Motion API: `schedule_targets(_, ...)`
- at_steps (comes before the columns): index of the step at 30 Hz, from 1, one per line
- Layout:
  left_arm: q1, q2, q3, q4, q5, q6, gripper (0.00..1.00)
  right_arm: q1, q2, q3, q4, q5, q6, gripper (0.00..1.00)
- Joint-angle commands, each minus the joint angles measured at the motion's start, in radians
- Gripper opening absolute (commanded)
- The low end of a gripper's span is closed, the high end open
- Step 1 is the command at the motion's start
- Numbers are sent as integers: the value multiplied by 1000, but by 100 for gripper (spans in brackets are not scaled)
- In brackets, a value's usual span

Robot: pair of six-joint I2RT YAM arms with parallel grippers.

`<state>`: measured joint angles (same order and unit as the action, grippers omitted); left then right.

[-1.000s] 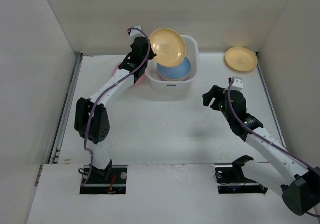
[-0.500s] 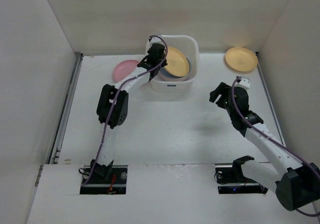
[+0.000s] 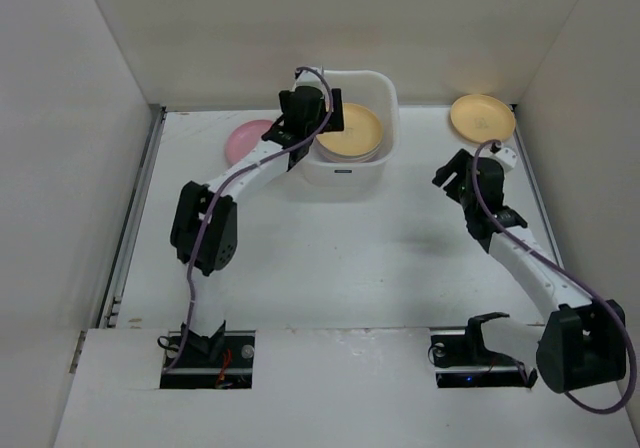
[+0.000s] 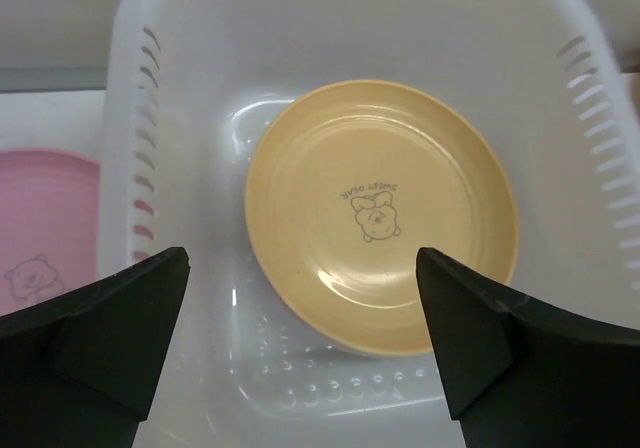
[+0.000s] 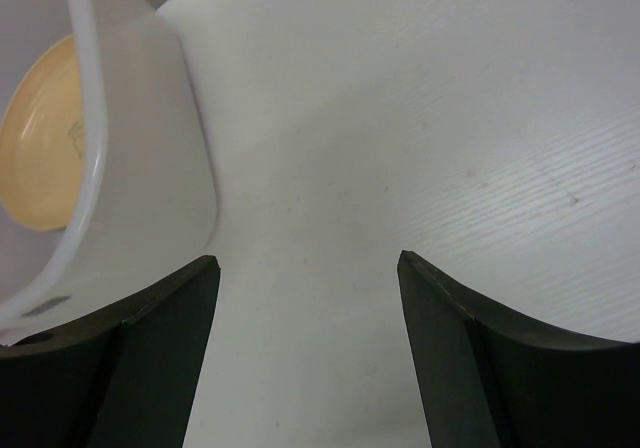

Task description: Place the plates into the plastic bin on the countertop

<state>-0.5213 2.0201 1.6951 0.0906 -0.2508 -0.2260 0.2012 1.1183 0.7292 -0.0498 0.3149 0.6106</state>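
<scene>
**Status: bin partly loaded, two plates outstanding**

I am holding my left gripper over the left side of the plastic bin, its fingers spread wide and gripping nothing. Directly below it, a yellow plate is lying face up inside the bin, flat and level, with its printed bear showing. It is sitting slightly raised off the bin floor, so I am judging that other plates are stacked beneath it, but I cannot tell how many.

I am counting two plates outside the bin. A pink plate is lying on the countertop just beside the bin's left wall. A second yellow plate is resting at the far right corner, well apart from the bin.

I am keeping my right gripper well above bare countertop between the bin and that corner plate, fingers spread and empty.

Assessment: I am rating the task as incomplete, pending both loose plates.
</scene>
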Motion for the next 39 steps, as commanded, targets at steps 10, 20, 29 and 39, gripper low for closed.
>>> schedule_targets(10,-92,-714,-622,115,-197,-61,100,-367,472,399,57,-57,176,76)
schedule_targets(20,-93,-1123,-976,-31,-246,-193,100,-532,912,775,62,-313,357,74)
schedule_targets(29,-58,-1164,-962,-115,-239,-193,100,-579,1121,966,47,-450,488,70)
schedule_targets(39,-13,-1149,-942,-161,-219,-214,100,-576,1253,1095,-48,-476,555,63)
